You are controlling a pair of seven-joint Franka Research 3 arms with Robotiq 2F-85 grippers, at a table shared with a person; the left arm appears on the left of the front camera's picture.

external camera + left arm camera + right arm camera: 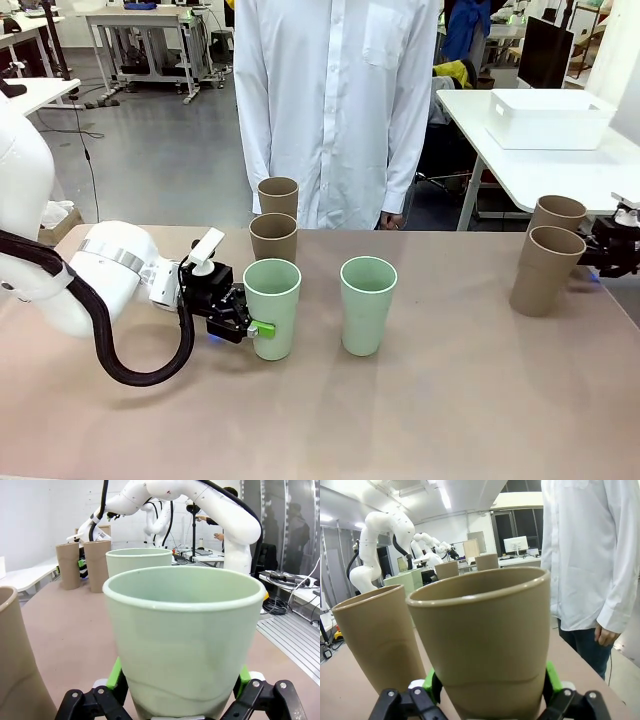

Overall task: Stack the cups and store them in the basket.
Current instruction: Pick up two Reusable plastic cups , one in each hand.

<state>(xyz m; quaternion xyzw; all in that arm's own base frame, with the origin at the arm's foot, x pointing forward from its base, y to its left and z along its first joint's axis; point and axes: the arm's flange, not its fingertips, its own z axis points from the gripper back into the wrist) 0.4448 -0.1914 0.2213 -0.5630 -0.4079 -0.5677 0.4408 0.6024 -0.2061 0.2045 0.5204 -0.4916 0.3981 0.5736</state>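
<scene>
Looking across a tan bench at six cups, with a person in a white shirt standing at the far edge. Got the left gripper closed round the lower part of the left mint cup, upright and left of centre; can't tell whether its base is resting on the bench or just off it. Same grab in the left wrist view: green pads snug on both sides of that cup, jaws only as wide as the cup. Also spotting the second mint cup near its right, standing free, not touching. Behind the held one, seeing the middle tan cup and then the far tan cup, lined up toward the person.

Over at the right end, counting two more: front tan cup overlapping the rear tan cup. Got the right gripper poking in from the right edge, just beside that pair. Going by the right wrist view, calling that one closed too: clamped tan cup squeezed low down between the pads, neighbour cup just beside it. Can't tell from the front view which of the pair.

No stacking done yet. Found the basket sitting on a separate white bench further back on the right, well apart from every cup.
</scene>
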